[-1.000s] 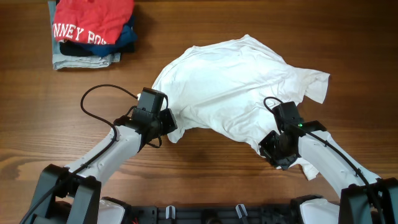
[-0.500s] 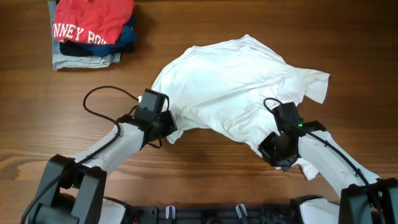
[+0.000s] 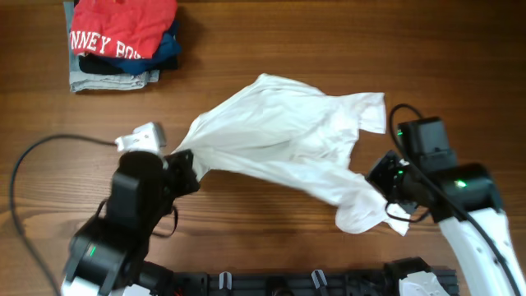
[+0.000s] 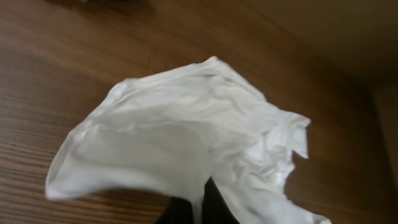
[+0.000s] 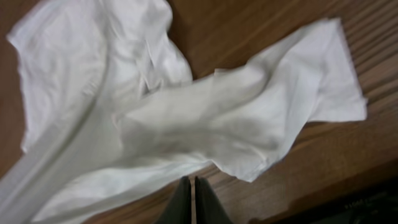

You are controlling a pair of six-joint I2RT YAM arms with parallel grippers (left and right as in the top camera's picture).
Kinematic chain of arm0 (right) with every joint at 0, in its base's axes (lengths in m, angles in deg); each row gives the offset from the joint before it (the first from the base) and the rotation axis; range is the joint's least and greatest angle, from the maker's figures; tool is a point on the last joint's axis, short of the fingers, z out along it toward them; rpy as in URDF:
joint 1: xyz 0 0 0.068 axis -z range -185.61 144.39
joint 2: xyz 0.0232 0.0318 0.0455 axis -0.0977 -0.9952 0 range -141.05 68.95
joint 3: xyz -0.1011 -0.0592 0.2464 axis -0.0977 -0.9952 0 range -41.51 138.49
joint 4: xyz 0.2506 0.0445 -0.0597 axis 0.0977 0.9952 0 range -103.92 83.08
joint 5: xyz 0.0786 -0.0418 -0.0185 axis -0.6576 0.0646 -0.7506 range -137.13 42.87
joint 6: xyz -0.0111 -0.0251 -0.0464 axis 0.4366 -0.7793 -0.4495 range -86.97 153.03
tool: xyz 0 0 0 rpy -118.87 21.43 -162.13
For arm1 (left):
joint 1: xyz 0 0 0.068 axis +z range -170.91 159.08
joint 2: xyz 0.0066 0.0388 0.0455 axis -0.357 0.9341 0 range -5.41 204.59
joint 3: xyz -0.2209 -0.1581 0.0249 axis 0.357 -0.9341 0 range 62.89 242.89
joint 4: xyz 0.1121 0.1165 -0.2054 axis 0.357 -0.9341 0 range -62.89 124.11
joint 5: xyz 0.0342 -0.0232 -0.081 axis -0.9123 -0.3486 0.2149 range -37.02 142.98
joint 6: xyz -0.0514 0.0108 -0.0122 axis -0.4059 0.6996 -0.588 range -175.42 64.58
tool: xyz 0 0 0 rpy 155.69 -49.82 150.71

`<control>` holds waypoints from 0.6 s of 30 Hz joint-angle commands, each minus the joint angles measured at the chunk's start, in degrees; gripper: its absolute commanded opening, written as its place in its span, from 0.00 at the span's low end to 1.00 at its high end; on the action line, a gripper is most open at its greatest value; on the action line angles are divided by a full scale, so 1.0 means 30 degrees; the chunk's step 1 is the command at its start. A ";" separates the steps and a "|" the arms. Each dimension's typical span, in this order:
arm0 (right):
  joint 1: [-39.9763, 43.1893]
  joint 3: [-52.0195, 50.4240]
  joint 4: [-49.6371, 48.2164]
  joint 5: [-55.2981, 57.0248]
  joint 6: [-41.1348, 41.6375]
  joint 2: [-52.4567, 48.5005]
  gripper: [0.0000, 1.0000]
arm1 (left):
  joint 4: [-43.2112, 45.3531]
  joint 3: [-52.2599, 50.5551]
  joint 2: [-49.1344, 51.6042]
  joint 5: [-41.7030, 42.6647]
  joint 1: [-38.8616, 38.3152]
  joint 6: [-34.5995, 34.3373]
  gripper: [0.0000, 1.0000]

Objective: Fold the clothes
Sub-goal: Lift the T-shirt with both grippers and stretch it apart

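Only the left pair of jaws is pinched shut on the white T-shirt (image 3: 279,136), which extends over the tabletop's (image 3: 329,41) middle. Its long axis runs along the near edge, one end in the left grip and the other loose.

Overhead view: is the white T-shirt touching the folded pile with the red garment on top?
No, bare wooden table lies between the thin white T-shirt and the folded pile.

I count one white T-shirt (image 3: 279,136). There are two robot arms, a left arm (image 3: 123,218) and a right arm (image 3: 472,197). One pile (image 3: 119,45) holds three folded pieces that I can make out: one red garment (image 3: 123,20), one navy garment (image 3: 170,45) and one pale blue garment (image 3: 107,80). There is one wooden tabletop (image 3: 329,41).
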 commanded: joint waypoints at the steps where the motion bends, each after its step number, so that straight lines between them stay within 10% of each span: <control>1: -0.0022 0.3519 0.1596 0.1719 -0.1370 0.0379 0.04 | -0.0925 0.1800 -0.2266 -0.0612 0.0087 0.0022 0.04; 6: -0.0029 0.4605 0.3650 -0.1690 -0.2798 0.0160 0.19 | -0.2579 0.3286 -0.2055 -0.0969 0.0087 0.0015 0.04; 12: -0.1858 -0.2557 0.1151 -0.7074 -0.4415 0.0080 0.27 | -0.3089 0.3286 0.2266 -0.1246 0.0087 0.0007 0.04; 15: -0.2958 -0.4124 0.0000 -0.8313 -0.4801 0.0080 0.68 | -0.2572 0.3286 0.3818 -0.1246 0.0087 0.0007 0.04; 18: -0.4779 -0.5304 -0.0240 -0.8072 -0.2718 0.0080 0.71 | -0.1982 0.3293 0.5071 -0.1239 0.0087 0.0000 0.04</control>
